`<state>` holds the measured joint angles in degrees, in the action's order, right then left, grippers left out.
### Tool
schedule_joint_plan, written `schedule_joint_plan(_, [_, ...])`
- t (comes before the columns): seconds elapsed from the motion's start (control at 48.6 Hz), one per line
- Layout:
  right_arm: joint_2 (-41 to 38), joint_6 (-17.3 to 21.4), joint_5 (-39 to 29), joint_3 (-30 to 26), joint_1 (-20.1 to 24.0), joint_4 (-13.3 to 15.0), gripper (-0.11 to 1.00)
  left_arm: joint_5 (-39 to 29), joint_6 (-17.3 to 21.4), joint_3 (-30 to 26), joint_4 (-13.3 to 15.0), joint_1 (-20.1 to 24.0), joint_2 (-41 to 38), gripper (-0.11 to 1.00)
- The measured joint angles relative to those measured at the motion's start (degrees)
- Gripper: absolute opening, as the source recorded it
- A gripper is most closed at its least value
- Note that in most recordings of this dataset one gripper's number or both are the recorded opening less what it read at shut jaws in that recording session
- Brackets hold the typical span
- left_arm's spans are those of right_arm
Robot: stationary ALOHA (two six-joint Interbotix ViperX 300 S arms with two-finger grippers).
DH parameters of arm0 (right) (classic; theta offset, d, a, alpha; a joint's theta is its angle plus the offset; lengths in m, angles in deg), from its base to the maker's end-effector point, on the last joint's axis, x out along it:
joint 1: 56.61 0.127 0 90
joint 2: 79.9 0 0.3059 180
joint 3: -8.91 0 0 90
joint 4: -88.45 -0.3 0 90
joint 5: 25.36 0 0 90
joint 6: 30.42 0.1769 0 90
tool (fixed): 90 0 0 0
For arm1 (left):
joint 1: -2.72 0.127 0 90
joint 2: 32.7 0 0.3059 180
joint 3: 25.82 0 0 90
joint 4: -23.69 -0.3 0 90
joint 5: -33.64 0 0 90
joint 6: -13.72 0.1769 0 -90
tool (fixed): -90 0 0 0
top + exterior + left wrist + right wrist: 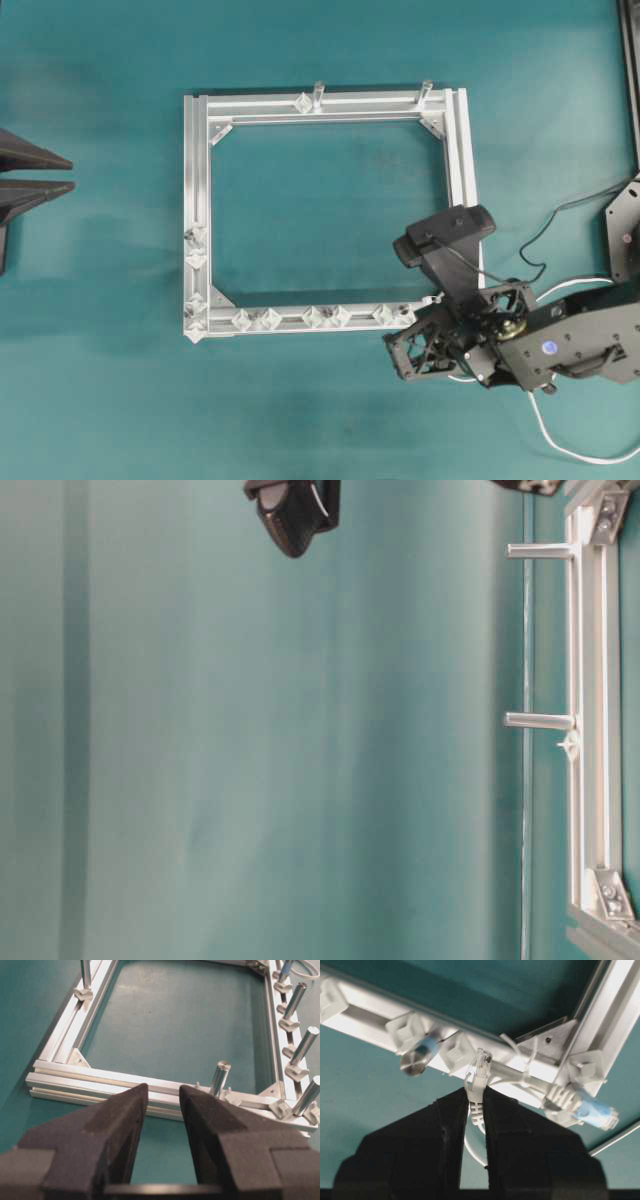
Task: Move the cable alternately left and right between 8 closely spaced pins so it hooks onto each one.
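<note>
We are seeing the right gripper [478, 1097] pinching the cable [476, 1091] beside the frame [196, 180] corner pins [458, 1051]; the left gripper [163, 1105] is hovering spread outside the frame edge.

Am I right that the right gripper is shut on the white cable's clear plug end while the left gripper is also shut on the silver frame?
Partly. The left gripper is open and holds nothing, short of the silver aluminium frame, as the left wrist view shows. The right gripper does clamp the white cable just behind its plug.

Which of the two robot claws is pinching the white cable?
The right gripper. Its black fingers are squeezed shut on the cable just behind the clear plug, beside the frame. The left gripper is about half open and holds nothing.
</note>
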<state>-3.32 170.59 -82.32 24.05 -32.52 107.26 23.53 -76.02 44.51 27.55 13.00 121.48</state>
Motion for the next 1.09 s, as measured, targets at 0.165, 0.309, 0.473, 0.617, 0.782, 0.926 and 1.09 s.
schedule_joint_plan(0.165, [0.0,-0.09,-0.09,0.09,-0.18,0.0,0.12,0.0,0.0,-0.09,0.0,0.0,0.0,0.38])
schedule_joint_plan(0.309, [0.0,0.0,0.0,0.09,-0.18,-0.09,0.12,0.0,0.0,-0.09,0.0,0.09,0.0,0.38])
schedule_joint_plan(0.473, [0.0,0.0,0.0,0.09,-0.26,0.0,0.12,0.0,0.0,-0.09,0.0,0.0,0.0,0.38])
schedule_joint_plan(0.617, [0.0,0.0,0.0,0.18,-0.18,0.0,0.12,0.0,0.0,-0.09,0.0,0.09,0.0,0.38])
schedule_joint_plan(0.782, [0.0,-0.09,-0.09,0.18,-0.26,0.0,0.12,0.0,0.0,-0.09,0.0,0.09,0.0,0.38])
schedule_joint_plan(0.926, [0.0,-0.09,-0.53,0.18,-0.62,0.0,0.12,0.0,-0.09,-0.09,0.0,0.09,0.0,0.38])
schedule_joint_plan(1.09, [0.0,-0.7,-1.76,0.18,-1.49,0.0,0.12,0.0,-0.09,0.0,0.0,0.09,-0.09,0.39])
